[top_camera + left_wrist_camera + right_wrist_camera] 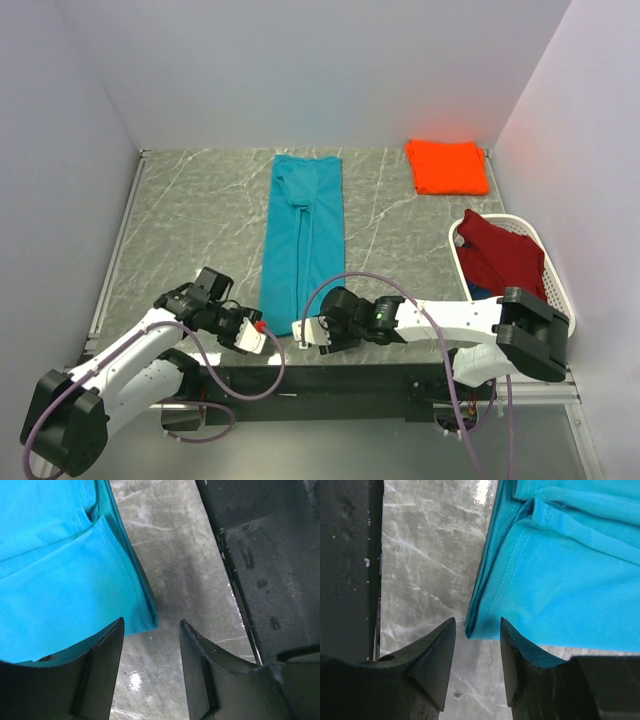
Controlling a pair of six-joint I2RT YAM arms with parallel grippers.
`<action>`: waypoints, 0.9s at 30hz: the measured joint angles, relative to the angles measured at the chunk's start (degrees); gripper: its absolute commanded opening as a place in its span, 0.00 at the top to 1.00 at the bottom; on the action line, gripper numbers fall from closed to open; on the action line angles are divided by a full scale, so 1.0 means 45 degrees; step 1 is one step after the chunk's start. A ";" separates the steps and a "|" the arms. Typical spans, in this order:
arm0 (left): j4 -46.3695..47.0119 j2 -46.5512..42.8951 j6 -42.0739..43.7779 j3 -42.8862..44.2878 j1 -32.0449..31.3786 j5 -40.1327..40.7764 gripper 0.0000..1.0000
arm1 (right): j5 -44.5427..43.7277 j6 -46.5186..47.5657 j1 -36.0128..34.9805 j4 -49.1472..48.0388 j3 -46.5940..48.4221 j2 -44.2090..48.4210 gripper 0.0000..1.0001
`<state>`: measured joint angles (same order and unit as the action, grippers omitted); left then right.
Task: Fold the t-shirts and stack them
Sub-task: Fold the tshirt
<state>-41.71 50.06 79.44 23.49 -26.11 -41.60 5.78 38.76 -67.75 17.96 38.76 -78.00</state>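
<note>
- The teal shirt (303,235) lies on the table (190,220) as a long narrow strip. Its long axis runs from the far side straight toward the arms, and its near short edge ends just in front of both grippers.
- The left gripper (263,333) sits at the near left corner of that edge and the right gripper (301,336) at the near right corner, so each arm is nearest its own corner.
- Left: the jaws are narrowed but apart, with bare table showing in the gap. The shirt corner is just ahead, and the cloth passes behind one finger (97,680). Nothing looks pinched.
- Right: the gap is likewise half-wide, with the folded corner at its mouth. I see no grip.
- The next move probably carries the near edge along the long axis toward the far end, so both corners would need to rise together.
- The orange shirt (447,167) lies folded at far right, well apart.
</note>
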 measured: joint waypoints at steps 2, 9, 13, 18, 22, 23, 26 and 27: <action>0.0194 0.0287 0.0000 0.0000 -0.0053 0.0141 0.46 | -0.0044 0.0039 0.0000 -0.0350 -0.0209 -0.0078 0.52; 0.0486 0.0865 0.0005 0.0000 -0.0102 0.0321 0.46 | -0.0019 0.0068 0.0000 -0.1044 -0.0525 -0.0418 0.53; 0.0476 0.0933 0.0121 0.0010 -0.0170 0.0340 0.46 | 0.0010 -0.0010 0.0005 -0.1200 -0.0442 -0.0656 0.69; 0.0393 0.0942 0.0500 0.0146 -0.0243 0.0423 0.47 | 0.0146 -0.0102 0.0146 -0.1161 -0.0257 -0.0928 0.85; 0.0398 0.1088 0.0767 0.0175 -0.0248 0.0447 0.47 | 0.0427 -0.0330 0.0617 -0.0874 0.0151 -0.1268 0.95; 0.0398 0.1122 0.0792 0.0175 -0.0248 0.0447 0.47 | 0.0554 -0.0418 0.0772 -0.0777 0.0301 -0.1379 0.98; 0.0398 0.1277 0.0908 0.0267 -0.0257 0.0447 0.48 | 0.0865 -0.0719 0.1355 -0.0568 0.0631 -0.1642 1.00; 0.0408 0.1321 0.0947 0.0301 -0.0257 0.0442 0.48 | 0.0952 -0.0792 0.1506 -0.0505 0.0685 -0.1671 1.00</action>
<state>-39.88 56.01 83.70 24.84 -27.27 -39.62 10.07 35.20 -60.97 15.68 41.85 -85.52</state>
